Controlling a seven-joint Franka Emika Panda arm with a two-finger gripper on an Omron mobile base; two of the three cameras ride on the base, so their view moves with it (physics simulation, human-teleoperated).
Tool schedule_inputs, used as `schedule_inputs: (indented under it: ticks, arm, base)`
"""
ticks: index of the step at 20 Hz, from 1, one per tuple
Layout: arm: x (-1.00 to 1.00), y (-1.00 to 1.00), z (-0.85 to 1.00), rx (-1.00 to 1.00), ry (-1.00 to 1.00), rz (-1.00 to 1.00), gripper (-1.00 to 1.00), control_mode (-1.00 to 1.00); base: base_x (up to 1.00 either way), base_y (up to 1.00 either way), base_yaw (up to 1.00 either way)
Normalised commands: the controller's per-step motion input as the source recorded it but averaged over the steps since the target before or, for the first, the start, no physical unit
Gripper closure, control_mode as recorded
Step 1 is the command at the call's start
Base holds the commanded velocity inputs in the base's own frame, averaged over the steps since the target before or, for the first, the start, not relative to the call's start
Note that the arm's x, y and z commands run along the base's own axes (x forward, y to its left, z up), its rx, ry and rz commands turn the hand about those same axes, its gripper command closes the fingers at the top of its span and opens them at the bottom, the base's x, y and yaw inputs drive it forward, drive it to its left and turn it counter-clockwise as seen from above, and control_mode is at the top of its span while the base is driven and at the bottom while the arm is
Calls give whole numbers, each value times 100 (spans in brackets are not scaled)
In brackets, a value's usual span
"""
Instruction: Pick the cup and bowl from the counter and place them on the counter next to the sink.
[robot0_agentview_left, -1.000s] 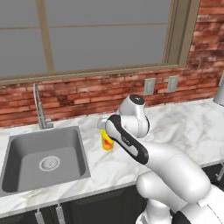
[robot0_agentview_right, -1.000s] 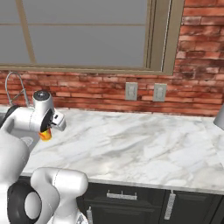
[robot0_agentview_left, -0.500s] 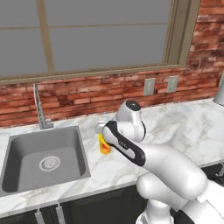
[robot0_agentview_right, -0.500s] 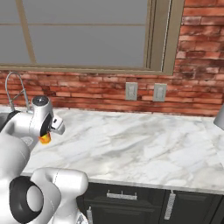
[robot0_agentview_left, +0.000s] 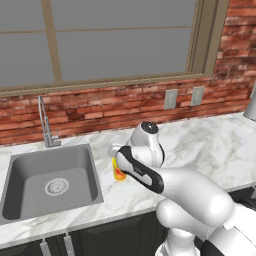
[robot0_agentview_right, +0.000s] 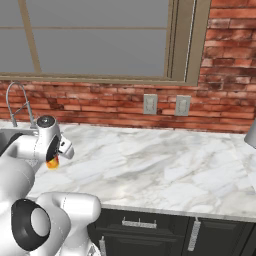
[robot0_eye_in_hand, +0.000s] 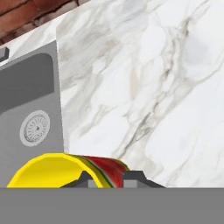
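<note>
Cup: the yellow cup (robot0_agentview_left: 118, 173) with its red mark is clamped in the gripper (robot0_eye_in_hand: 110, 178), just right of the sink (robot0_agentview_left: 30, 192) edge and low over the counter (robot0_agentview_left: 210, 145); whether its base touches the marble cannot be told.
Jaws: drawn in narrow on the cup's rim, one finger on each side of the wall, as the hand view shows.
Change: over the last second the arm has swung the cup leftward and lower. It was already just right of the sink; now it hangs slightly closer to the basin's right rim. The jaws stayed closed throughout.
Meaning for the task: the carry of the cup looks nearly done. The spot beside the sink is under it, so lowering and release seem to be what is left for this 1st of 2 items.
Bowl: not placed beside the sink yet, judging by the marble there.
Sink: grey basin with round drain (robot0_eye_in_hand: 35, 127), and the faucet (robot0_agentview_left: 45, 122) at its back.
Writing: none readable; the red mark on the cup is a patch of colour, no letters or brand can be made out.
</note>
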Motion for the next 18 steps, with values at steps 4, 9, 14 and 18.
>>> schedule_inputs:
  ticks: [4, 9, 14, 18]
  arm:
    - [0, 0, -31, 0, 0, -3, 100, -100]
    - [0, 0, -35, 0, 0, 0, 100, -100]
    - [0, 0, -37, 0, 0, 0, 100, -100]
    - [0, 0, -39, 0, 0, 0, 100, -100]
  base:
    - [0, 0, 0]
    - [0, 0, 0]
    - [0, 0, 0]
    - [0, 0, 0]
